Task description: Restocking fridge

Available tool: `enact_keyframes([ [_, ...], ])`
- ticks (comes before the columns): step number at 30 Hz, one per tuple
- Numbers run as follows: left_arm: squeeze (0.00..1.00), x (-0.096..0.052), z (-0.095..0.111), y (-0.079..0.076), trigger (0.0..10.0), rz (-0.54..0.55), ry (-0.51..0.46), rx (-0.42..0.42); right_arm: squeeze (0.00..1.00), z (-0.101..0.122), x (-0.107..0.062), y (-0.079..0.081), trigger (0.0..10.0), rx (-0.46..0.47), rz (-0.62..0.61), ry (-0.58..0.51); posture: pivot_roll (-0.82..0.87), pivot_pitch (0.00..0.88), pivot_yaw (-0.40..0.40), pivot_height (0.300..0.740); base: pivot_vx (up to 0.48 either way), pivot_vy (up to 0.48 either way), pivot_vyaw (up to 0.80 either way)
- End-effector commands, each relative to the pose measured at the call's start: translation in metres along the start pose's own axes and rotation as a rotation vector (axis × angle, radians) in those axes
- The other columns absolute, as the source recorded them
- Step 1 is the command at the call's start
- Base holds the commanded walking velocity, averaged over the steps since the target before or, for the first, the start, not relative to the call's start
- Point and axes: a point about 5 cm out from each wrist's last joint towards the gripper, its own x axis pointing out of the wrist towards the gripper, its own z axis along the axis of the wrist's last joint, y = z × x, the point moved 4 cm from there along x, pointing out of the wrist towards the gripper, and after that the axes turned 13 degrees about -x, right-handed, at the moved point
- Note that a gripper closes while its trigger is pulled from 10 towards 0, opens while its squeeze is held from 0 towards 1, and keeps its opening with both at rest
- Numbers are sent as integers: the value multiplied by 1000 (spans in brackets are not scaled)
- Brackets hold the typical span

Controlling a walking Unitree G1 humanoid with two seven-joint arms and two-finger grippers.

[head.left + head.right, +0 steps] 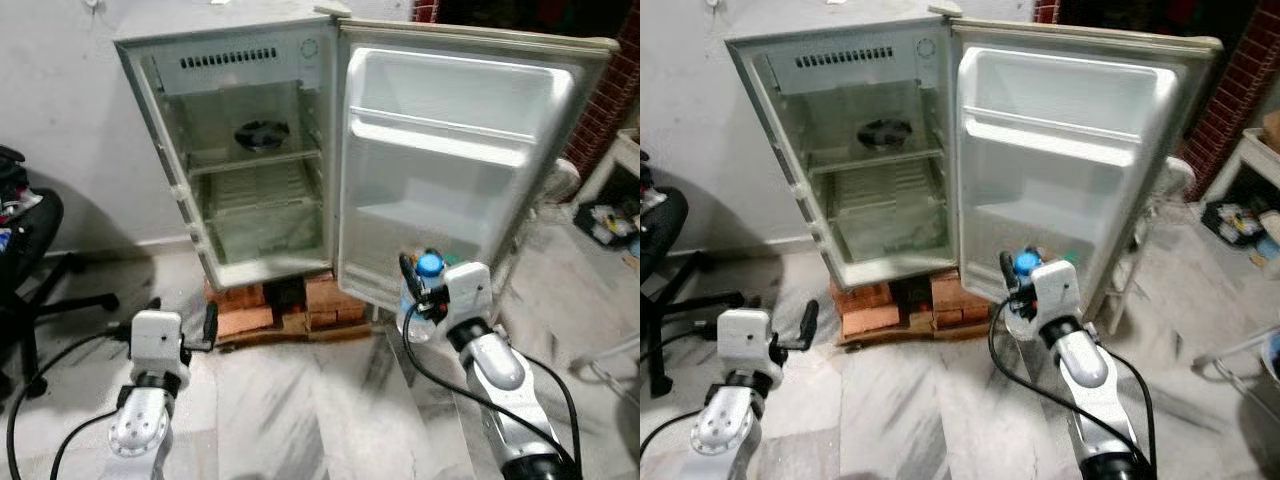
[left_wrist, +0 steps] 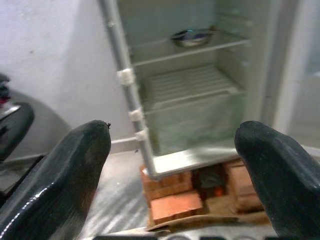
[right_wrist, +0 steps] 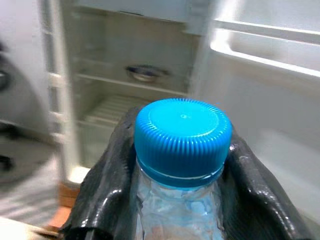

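One fridge [image 1: 250,150] – one bottle [image 3: 182,165]

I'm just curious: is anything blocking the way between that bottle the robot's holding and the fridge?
Nothing visible does. The right gripper holds the bottle just before the open fridge; its door is swung wide, and the floor between looks bare.

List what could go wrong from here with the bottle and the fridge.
1. The right gripper grips the bottle just under its blue cap, so it might swing or slip on the way in.
2. The fridge stands on bricks, so a bump from the arm may rock it.
3. A bowl already sits on the upper shelf, so the bottle could knock it if placed there.
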Motion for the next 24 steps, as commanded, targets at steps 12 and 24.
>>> enact_keyframes([
  [12,0,6,3,-10,10000,-35,-12,4,0,9,3,-5,10000,-36,8,-45,-17,12,1,740,456,0,0],
  [24,0,5,-2,-12,10000,-31,13,12,0,8,2,-4,10000,-25,11,-41,-19,19,5,740,235,0,0],
])
